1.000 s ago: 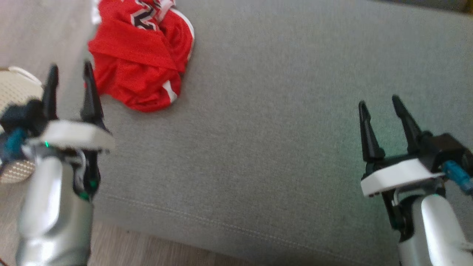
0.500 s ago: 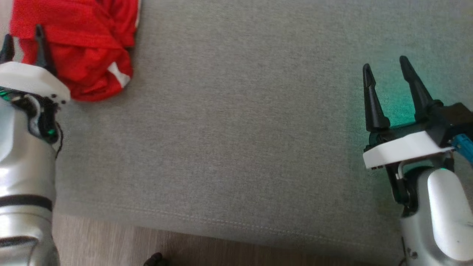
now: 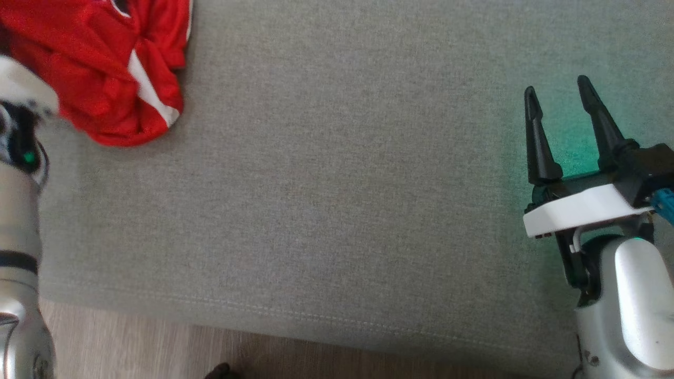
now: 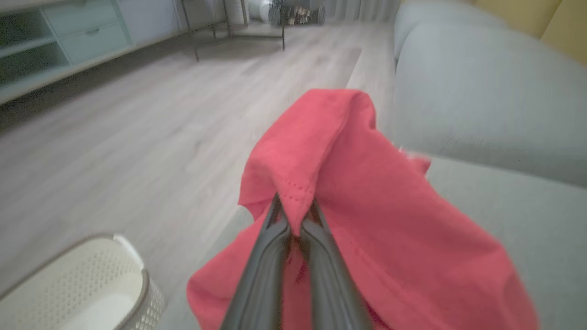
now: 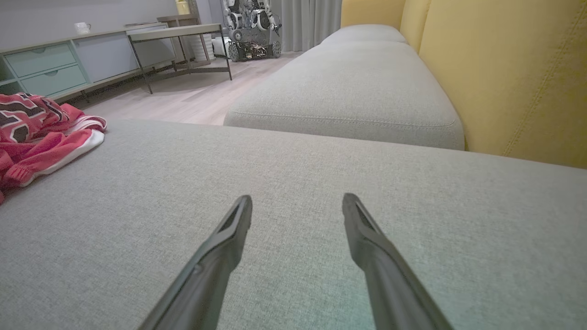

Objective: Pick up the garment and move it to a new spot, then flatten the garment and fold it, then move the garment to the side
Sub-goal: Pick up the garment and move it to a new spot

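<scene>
The garment (image 3: 105, 68) is a crumpled red jersey with white stripes, lying at the far left of the grey sofa cushion (image 3: 337, 184). In the left wrist view my left gripper (image 4: 296, 220) is shut on a hemmed fold of the garment (image 4: 357, 220), which drapes over both fingers. My left arm shows blurred at the head view's left edge, its fingers hidden. My right gripper (image 3: 558, 92) stands open over the cushion's right side, nothing between its fingers. The right wrist view shows my right gripper (image 5: 297, 204) open, with the garment (image 5: 41, 133) far off to the left.
A white perforated basket (image 4: 78, 284) stands on the wooden floor (image 3: 158, 352) left of the sofa. Yellow back cushions (image 5: 504, 78) rise behind the seat. A second grey cushion (image 5: 348, 91) lies beyond. Cabinets (image 5: 46, 64) and a metal table (image 5: 179, 41) stand across the room.
My left gripper has closed on a fold of the garment, which has shifted and bunched a little. The head camera swung right earlier. The right gripper stays open and has moved a little.
</scene>
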### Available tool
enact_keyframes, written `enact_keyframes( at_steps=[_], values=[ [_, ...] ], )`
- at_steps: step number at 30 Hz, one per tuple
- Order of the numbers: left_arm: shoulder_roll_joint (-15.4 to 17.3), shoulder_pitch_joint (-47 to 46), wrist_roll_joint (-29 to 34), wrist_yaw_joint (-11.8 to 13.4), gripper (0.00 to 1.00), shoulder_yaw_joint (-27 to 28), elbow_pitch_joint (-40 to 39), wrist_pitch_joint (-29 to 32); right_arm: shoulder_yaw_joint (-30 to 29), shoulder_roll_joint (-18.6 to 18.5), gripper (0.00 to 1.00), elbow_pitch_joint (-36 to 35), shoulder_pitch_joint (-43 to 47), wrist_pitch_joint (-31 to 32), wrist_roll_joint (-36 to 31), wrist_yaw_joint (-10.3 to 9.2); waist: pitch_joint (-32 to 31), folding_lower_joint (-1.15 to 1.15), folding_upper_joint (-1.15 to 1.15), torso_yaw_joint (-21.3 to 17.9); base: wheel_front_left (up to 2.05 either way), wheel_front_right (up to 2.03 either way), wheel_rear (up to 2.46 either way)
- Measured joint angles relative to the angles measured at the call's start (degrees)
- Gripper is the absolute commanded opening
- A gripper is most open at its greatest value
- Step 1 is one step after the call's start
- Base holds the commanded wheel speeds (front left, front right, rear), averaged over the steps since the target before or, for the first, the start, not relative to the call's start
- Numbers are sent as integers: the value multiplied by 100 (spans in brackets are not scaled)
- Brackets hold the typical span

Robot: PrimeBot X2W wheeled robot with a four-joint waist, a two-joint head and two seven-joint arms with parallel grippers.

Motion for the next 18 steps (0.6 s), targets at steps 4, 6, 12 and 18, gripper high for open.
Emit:
enact_keyframes(
  at_steps=[4, 6, 12, 18],
  values=[
    [1, 83, 142, 52, 0, 62, -947, -20, -70, 2, 100, 87, 32, -40, 5, 0, -260, 0, 0, 43, 0, 0, 0],
    [8, 280, 218, 51, 0, 107, -1285, -26, -102, 3, 100, 134, 81, -76, 32, 0, -426, 0, 0, 57, 0, 0, 0],
    [25, 1038, 390, 18, 0, 75, -2127, -26, -148, 18, 100, 272, 368, -196, 168, 0, -1022, 0, 0, 54, 0, 0, 0],
    [20, 2054, 433, 10, 0, -103, -3309, 192, -193, 49, 100, 364, 853, -260, 456, 0, -1669, 0, 0, -6, 0, 0, 0]
  ],
)
